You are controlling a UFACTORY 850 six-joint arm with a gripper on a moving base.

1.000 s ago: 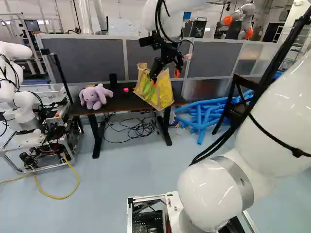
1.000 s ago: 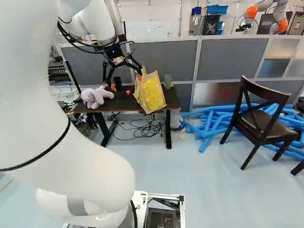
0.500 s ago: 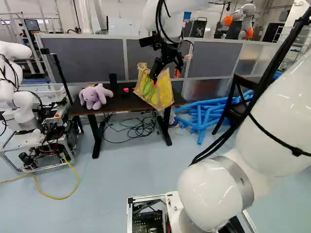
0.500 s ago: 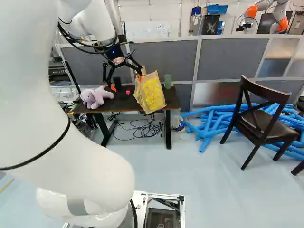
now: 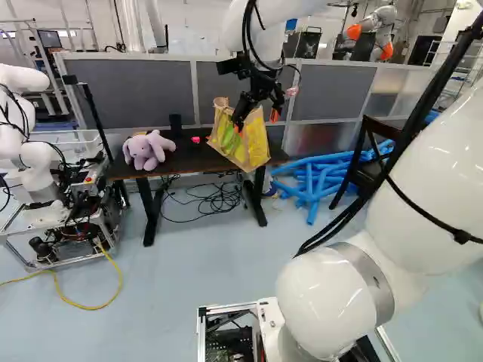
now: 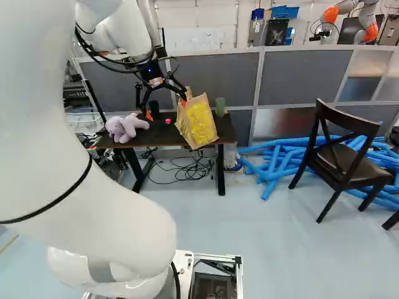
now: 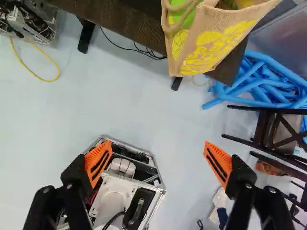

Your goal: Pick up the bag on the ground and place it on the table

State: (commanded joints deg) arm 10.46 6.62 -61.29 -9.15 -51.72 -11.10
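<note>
With the end effector (image 7: 157, 145) spread wide and nothing grasped between its orange pads (image 7: 104, 149), the placing step is judged nearly done. The bag (image 7: 211, 40) is seen at the front edge of the worktop (image 6: 156, 134), tilted, its lower part seemingly jutting past the edge; how firmly it is supported can't be told. The purple stuffed toy (image 6: 124, 126) is seen on the same worktop, well apart from it. Next, the arm should be backed off without the loop handles (image 7: 180, 14) being snagged. If the bag is judged unstable, it should be regripped and set farther in, since it could be tipped off the edge.
</note>
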